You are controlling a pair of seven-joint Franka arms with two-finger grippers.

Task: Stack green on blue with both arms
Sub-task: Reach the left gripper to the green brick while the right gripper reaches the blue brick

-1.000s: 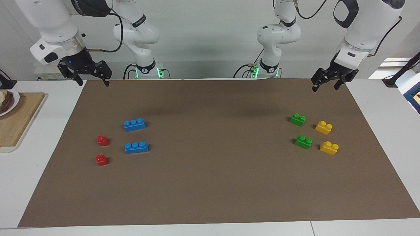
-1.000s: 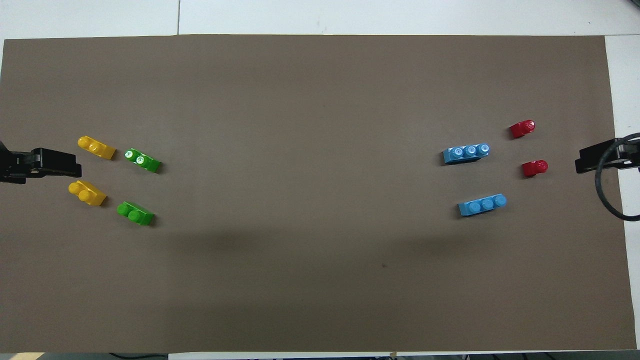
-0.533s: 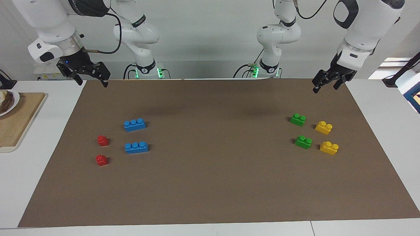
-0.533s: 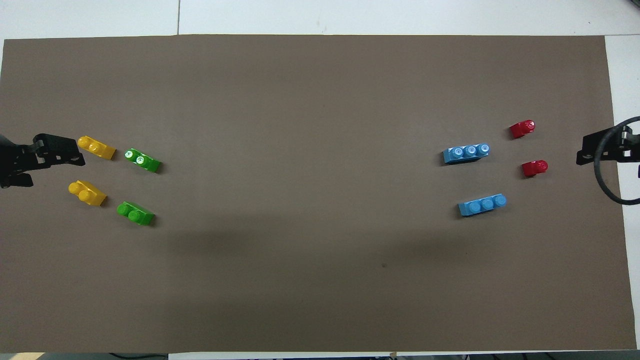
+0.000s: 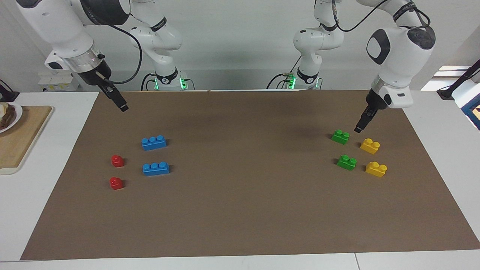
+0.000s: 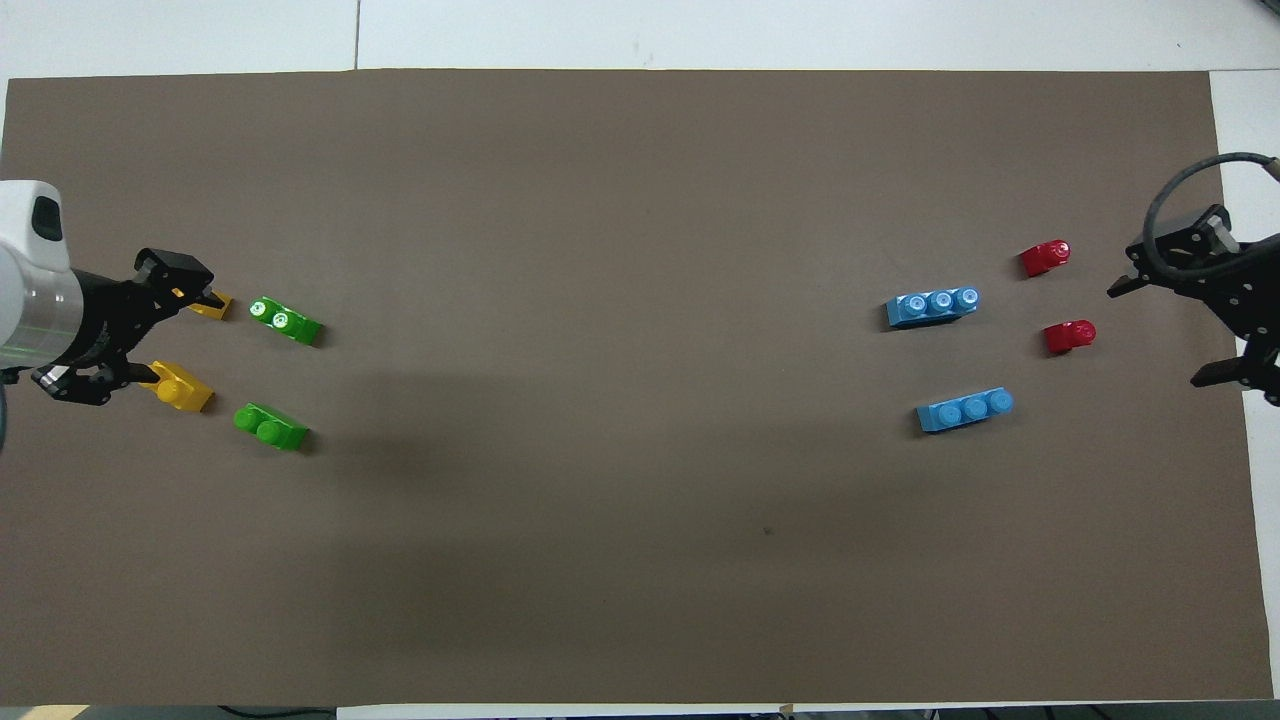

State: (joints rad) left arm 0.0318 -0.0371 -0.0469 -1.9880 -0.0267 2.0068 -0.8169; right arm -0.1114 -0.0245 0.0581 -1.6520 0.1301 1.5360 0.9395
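Observation:
Two green bricks (image 5: 340, 136) (image 5: 347, 162) lie toward the left arm's end of the brown mat (image 5: 240, 210), also visible from overhead (image 6: 270, 427) (image 6: 285, 320). Two long blue bricks (image 5: 154, 143) (image 5: 155, 168) lie toward the right arm's end (image 6: 965, 409) (image 6: 932, 306). My left gripper (image 5: 358, 129) (image 6: 185, 338) hangs open and empty, high over the mat by the two yellow bricks. My right gripper (image 5: 123, 108) (image 6: 1152, 338) is open and empty above the mat's end, apart from the blue bricks.
Two yellow bricks (image 5: 370, 145) (image 5: 376, 168) sit beside the green ones, partly covered by the left gripper from overhead. Two small red bricks (image 5: 117, 161) (image 5: 116, 183) lie beside the blue ones. A wooden board (image 5: 22, 135) with a plate stands off the mat at the right arm's end.
Both grippers turned and came down and in over the mat, the left toward the green and yellow bricks, the right toward the red and blue ones. No brick moved.

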